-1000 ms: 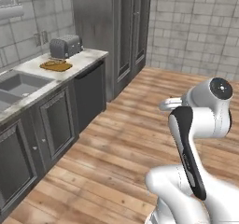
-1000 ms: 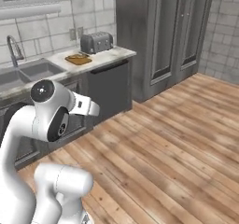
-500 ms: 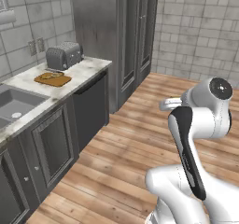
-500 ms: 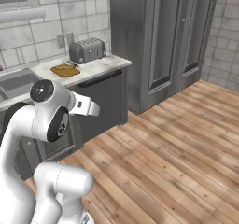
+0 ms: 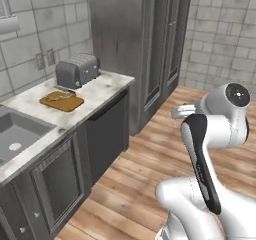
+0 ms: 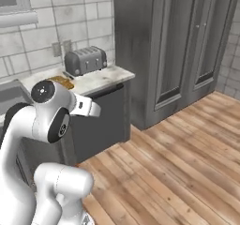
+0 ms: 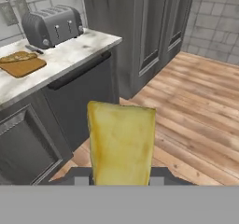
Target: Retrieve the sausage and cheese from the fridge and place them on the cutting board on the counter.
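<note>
Fingers (image 7: 120, 181) clamped on the cheese (image 7: 121, 143), pale wedge standing up between them, well short of the cutting board (image 7: 21, 64) on the counter (image 7: 70, 55). Likely light, firm, a bit slick; flat-side pinch looks right, don't squeeze harder.

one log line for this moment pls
gripper: shut on cheese | fridge: doors closed | cutting board: on counter by toaster, something already on it

matt yellow cheese (image 7: 121, 143), wooden cutting board (image 5: 62, 101).
</note>
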Motion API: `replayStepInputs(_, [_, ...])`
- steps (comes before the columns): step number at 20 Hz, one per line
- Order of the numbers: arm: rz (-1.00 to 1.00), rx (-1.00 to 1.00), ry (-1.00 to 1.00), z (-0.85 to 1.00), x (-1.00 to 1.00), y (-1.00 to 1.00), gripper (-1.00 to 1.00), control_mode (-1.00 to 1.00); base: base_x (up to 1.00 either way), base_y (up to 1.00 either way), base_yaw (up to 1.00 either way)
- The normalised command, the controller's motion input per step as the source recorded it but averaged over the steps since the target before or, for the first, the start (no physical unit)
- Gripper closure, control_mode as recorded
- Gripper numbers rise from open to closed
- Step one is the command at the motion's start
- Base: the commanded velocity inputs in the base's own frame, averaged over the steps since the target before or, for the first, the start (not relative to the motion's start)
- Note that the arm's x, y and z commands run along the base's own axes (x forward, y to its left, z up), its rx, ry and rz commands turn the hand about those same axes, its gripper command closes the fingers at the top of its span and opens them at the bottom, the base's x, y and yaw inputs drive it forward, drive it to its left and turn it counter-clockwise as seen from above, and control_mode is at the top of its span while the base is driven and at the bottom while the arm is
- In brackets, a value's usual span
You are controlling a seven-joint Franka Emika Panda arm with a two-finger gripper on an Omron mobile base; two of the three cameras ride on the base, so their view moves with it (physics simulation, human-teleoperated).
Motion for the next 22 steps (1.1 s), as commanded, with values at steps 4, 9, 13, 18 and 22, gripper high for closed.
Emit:
replayStepInputs(4, [0.00,0.00,0.00,0.00,0.00,0.00,1.00,1.00,1.00,-0.22,0.26])
replayStepInputs(9, [0.00,0.00,0.00,0.00,0.00,0.00,1.00,1.00,1.00,-0.28,0.38])
replayStepInputs(13, [0.00,0.00,0.00,0.00,0.00,0.00,1.00,1.00,1.00,-0.27,0.45])
replayStepInputs(18, [0.00,0.00,0.00,0.00,0.00,0.00,1.00,1.00,1.00,-0.22,0.51])
replayStepInputs(22, [0.00,0.00,0.00,0.00,0.00,0.00,1.00,1.00,0.68,-0.06,0.65])
